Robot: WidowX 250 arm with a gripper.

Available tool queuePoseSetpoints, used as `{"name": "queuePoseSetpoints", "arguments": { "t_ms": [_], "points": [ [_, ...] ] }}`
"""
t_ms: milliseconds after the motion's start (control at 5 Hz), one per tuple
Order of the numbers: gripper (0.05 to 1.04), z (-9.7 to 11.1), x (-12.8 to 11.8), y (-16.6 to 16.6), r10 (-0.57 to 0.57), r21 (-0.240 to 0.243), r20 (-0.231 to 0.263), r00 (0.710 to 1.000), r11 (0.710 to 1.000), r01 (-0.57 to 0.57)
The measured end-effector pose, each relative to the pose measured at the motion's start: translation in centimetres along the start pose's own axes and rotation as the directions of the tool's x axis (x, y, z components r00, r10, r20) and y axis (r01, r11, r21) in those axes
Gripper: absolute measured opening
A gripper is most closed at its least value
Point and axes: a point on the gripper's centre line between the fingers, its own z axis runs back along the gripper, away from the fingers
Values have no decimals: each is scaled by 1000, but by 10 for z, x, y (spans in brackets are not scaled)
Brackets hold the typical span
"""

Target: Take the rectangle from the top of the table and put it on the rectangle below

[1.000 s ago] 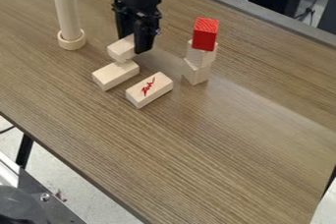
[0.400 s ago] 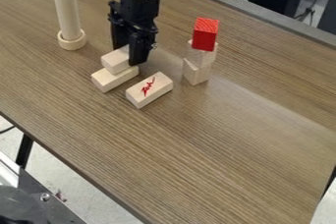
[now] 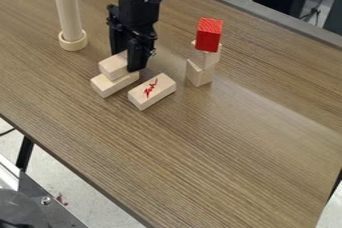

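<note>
While the gripper (image 3: 127, 62) hangs over the left part of the worktop (image 3: 220, 147), its fingers (image 3: 137, 63) are judged clamped on the upper block (image 3: 113, 66), one on either side near its far end. Upper block lies over the lower block (image 3: 111, 86), looks about level, and the long sides of the two run roughly parallel. Faces appear to meet; cannot tell whether the lower block bears the full weight. Alignment imperfect: a strip of the lower block's top shows along the near side. Step in hand, by estimate: the placing, close to its end, with release remaining. Next move calls for a check that the upper block is seated, perhaps a slight nudge toward the near side to centre it, then parting the fingers evenly and lifting straight up. Risks: a sideways drag on opening could skew the upper block or push the lower block along the worktop; pressing too hard could do the same. Bare wood faces should grip each other moderately. Nearby, just beside the lower block: marked block (image 3: 152, 92), flat, apart from the pair. Right of that, red block (image 3: 209, 35) atop two pale blocks (image 3: 200, 73); keep the arm clear of this stack.
</note>
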Motion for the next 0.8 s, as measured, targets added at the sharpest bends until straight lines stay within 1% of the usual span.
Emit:
{"name": "queuePoseSetpoints", "arguments": {
  "t_ms": [200,400,800],
  "points": [
    [560,2,-4,-4,0,-5,19,1000,1000,0],
    [560,8,-4,-5,-1,-8,47,999,1000,2],
    [560,10,-10,-6,-15,2,52,999,1000,15]
  ]
}}
